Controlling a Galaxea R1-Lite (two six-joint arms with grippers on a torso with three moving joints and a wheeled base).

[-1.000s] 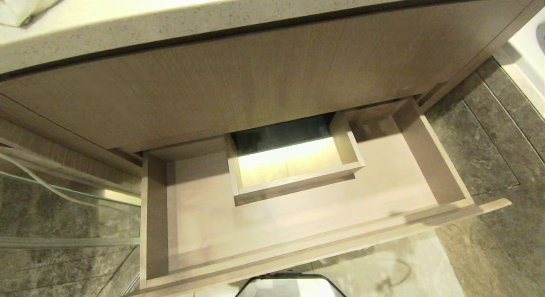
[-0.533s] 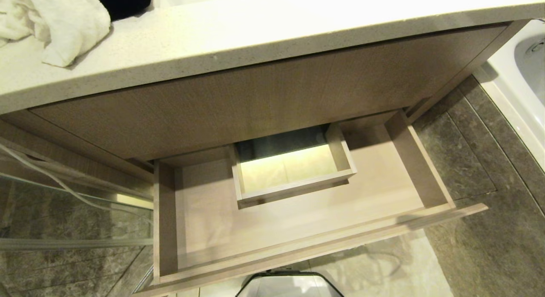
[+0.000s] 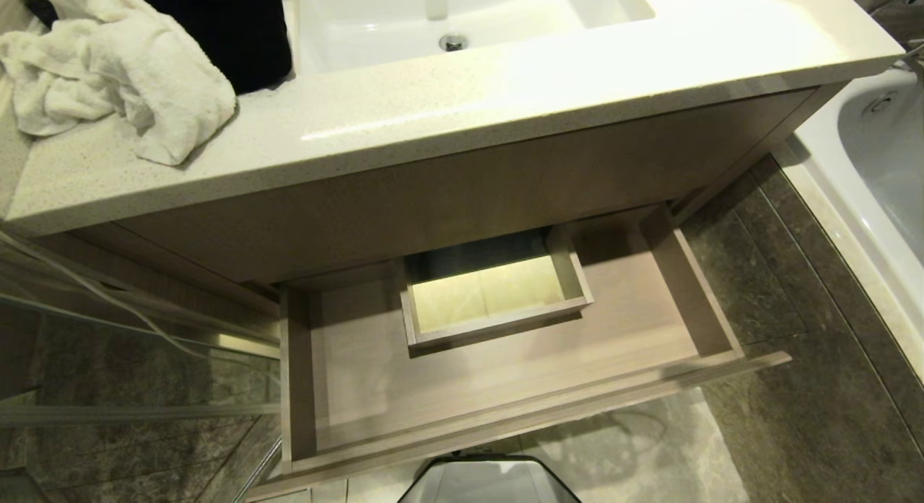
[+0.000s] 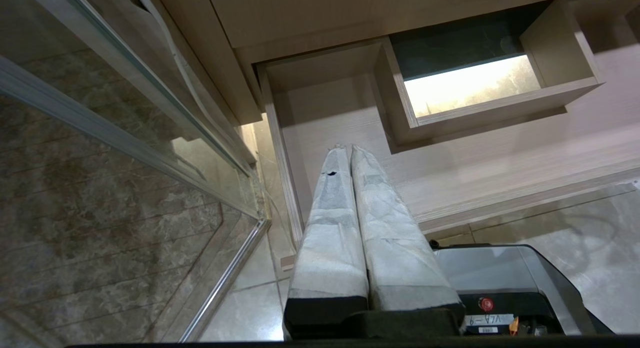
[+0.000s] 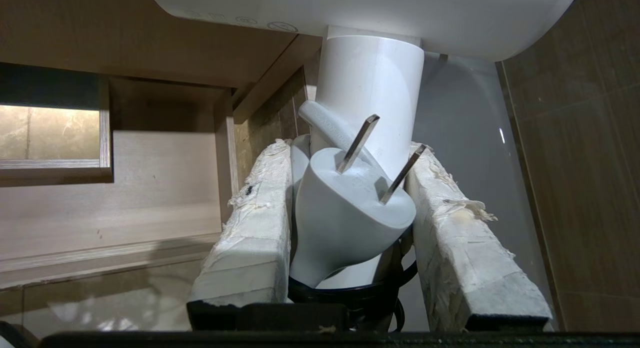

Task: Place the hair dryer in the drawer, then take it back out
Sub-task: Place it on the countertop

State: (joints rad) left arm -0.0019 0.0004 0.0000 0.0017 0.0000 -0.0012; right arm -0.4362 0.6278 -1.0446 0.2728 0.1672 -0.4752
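The drawer (image 3: 505, 387) stands open and empty; the right gripper (image 5: 350, 198) is clamped on the hair dryer (image 5: 367, 83) beside it, left gripper (image 4: 350, 153) pressed together, so judging by this, placement may remain

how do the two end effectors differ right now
The left end effector is shut and empty, hanging by the drawer's corner; the right end effector is clamped on the hair dryer, plug between its fingers. Both have white-wrapped fingers.
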